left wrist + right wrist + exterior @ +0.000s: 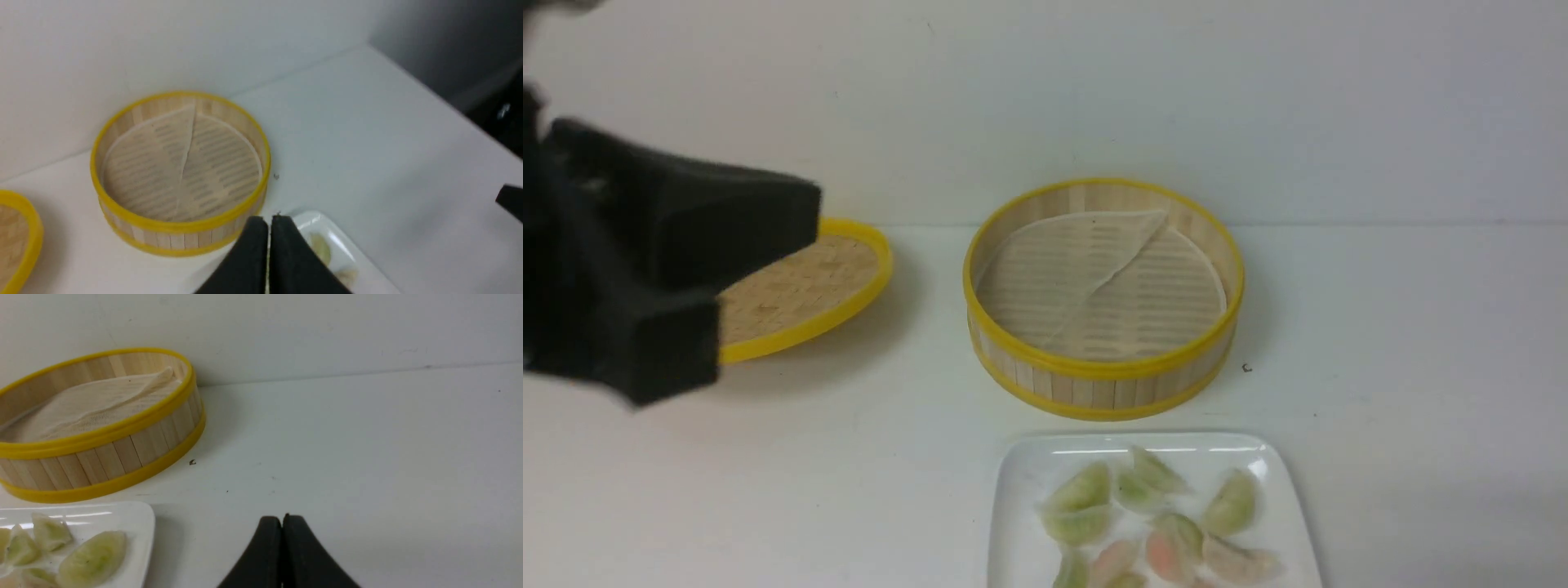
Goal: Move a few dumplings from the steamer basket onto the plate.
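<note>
A: Where is free room on the table [1421, 367]?

B: The whole right side is bare. The steamer basket [1103, 369] stands in the middle near the back wall, and the plate [1021, 490] lies just in front of it, with only a narrow gap between them.

A: And on the left?

B: The lid [805, 294] lies there, and the left gripper [719, 278] hangs above it.

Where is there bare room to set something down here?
Bare table lies right of the steamer basket and plate, and in front of the lid, left of the plate. The basket holds only its liner. The plate is crowded with dumplings.
</note>
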